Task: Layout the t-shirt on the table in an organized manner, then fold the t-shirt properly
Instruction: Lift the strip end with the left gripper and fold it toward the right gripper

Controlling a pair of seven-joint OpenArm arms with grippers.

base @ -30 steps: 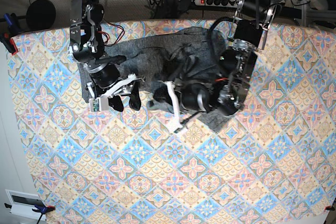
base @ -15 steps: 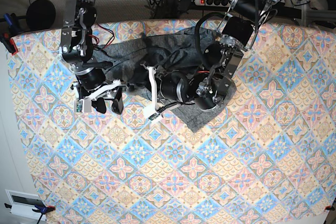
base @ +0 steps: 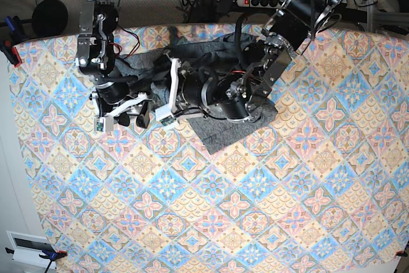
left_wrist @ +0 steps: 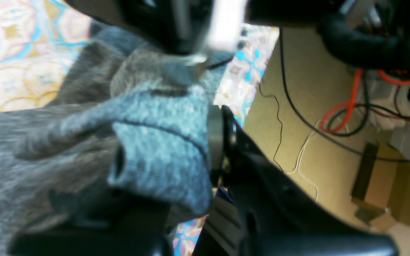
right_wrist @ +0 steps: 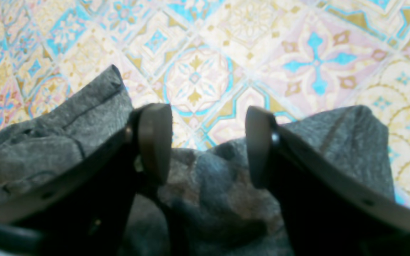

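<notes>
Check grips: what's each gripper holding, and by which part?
Left gripper is shut on a bunched fold of the t-shirt, near a hemmed edge. Right gripper is open over the shirt, holding nothing.

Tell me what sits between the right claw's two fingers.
No cloth is pinched: the right claw stands open. Through the gap the right wrist view shows bunched t-shirt below and the patterned table beyond.

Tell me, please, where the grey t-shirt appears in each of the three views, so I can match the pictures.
Base view: the t-shirt lies bunched at upper centre, under both arms.
Left wrist view: it fills the left half, a fold pinched in the left claw.
Right wrist view: it lies along the bottom, behind the open right claw.
Shared landmark: the patterned table.
</notes>
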